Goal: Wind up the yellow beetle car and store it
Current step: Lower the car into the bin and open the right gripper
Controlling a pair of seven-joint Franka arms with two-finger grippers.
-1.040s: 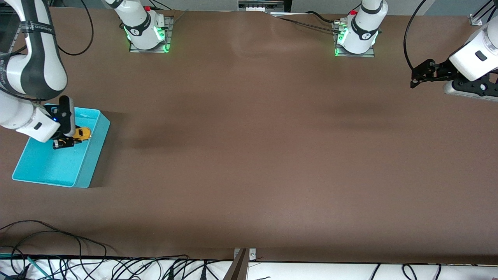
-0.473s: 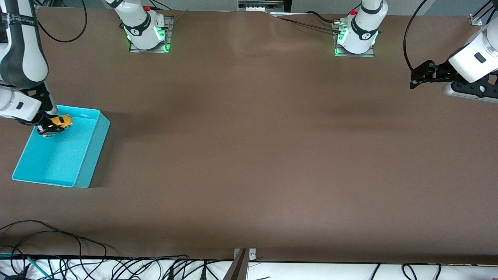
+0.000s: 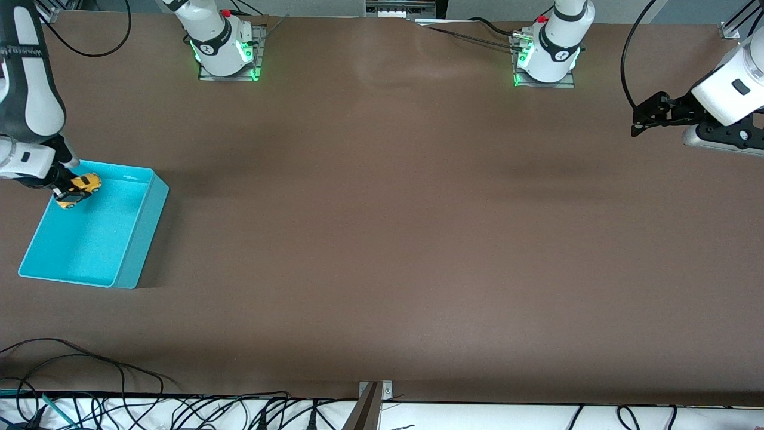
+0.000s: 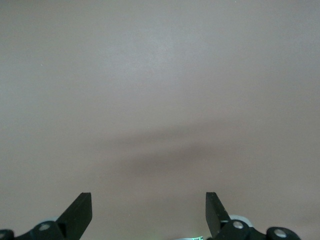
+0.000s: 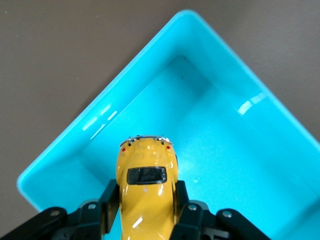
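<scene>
right gripper: clamped on yellow beetle car, shifted to turquoise bin corner; release next.
left gripper: apart, waiting.

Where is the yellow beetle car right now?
The right gripper holds the yellow beetle car in the air over the turquoise bin, at the right arm's end of the table.

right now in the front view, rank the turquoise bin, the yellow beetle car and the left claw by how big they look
1. turquoise bin, by far the largest
2. left claw, open over bare table at the left arm's end
3. yellow beetle car, held in the shut right claw over the bin

Both claws are raised, so 2 and 3 are uncertain.
</scene>
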